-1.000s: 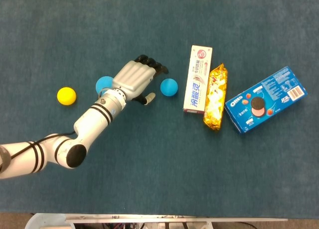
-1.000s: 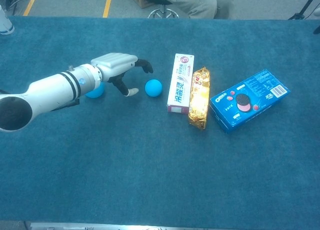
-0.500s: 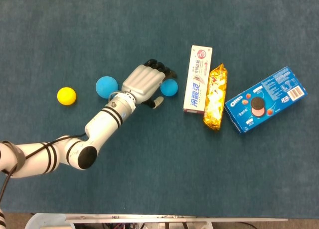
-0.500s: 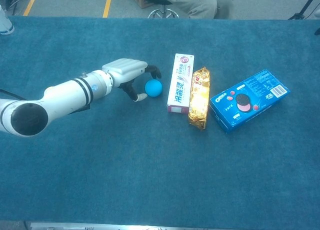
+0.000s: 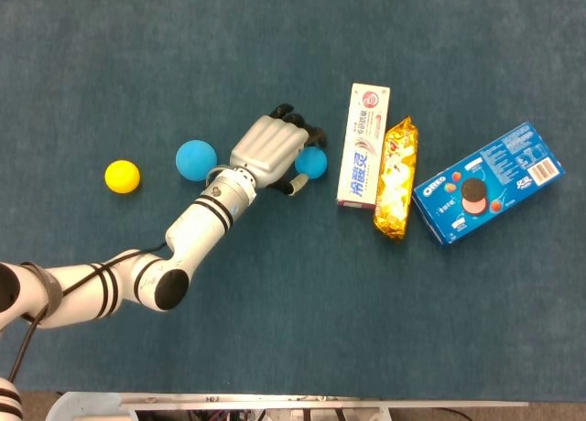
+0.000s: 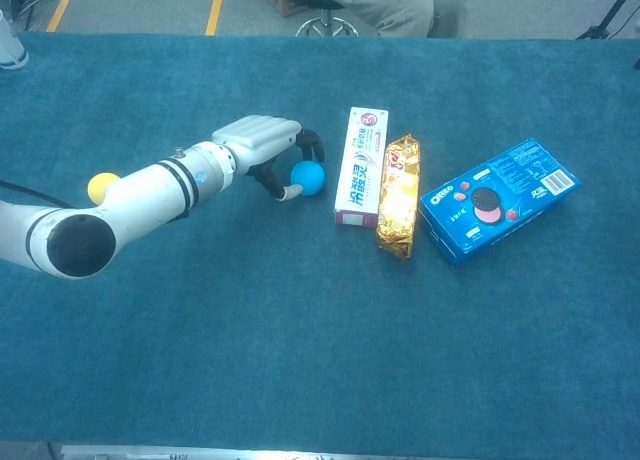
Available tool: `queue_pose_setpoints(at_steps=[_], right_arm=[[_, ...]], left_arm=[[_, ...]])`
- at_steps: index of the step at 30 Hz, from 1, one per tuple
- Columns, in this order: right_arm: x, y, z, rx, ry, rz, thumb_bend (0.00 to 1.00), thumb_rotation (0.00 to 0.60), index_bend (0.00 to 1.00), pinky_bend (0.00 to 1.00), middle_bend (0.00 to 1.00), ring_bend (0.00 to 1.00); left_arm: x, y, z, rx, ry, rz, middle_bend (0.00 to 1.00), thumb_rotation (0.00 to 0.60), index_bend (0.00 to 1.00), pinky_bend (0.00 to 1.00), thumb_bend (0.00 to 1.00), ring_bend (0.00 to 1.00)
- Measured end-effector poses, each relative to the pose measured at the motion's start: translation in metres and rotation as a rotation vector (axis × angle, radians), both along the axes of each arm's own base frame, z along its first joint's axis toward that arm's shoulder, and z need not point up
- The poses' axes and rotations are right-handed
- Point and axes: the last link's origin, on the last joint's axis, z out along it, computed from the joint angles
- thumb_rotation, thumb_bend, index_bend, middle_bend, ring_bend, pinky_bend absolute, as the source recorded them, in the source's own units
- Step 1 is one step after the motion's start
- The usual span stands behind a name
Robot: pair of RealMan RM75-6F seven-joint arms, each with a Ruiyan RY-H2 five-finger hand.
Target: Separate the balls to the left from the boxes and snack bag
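Lettering "OREO" marks the blue box (left hand cups blue ball, grip unclear).

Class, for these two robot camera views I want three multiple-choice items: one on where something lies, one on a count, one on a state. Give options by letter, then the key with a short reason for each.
1. What lies between the toothpaste box and the Oreo box?
A. yellow ball
B. snack bag
C. blue ball

2. How many balls are on the table?
A. two
B. three
C. four

3. The left hand is
A. curled around the blue ball beside the toothpaste box
B. resting on the Oreo box
C. lifting the yellow ball

Key: 1 B, the snack bag sits between them. 2 B, one yellow ball and two blue. 3 A, its fingers wrap that ball.
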Motion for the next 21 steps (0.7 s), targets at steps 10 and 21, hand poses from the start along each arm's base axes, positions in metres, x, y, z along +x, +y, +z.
queue_pose_setpoints(at_steps=[10,21], right_arm=[[0.001,0.0,0.001,-0.007,-0.001,0.0,0.0,0.6,0.02,0.27,0.23,0.14],[0.003,0.001,0.0,-0.007,-0.011,0.007,0.0,0.6,0.02,0.27,0.23,0.14]], left_arm=[[0.0,-0.001,0.002,0.01,-0.011,-0.01,0.42,0.6,0.31,0.09,0.37,0.22],[-0.013,-0.006,0.028,0.046,0.025,-0.071,0.42,0.6,0.31,0.09,0.37,0.22]])
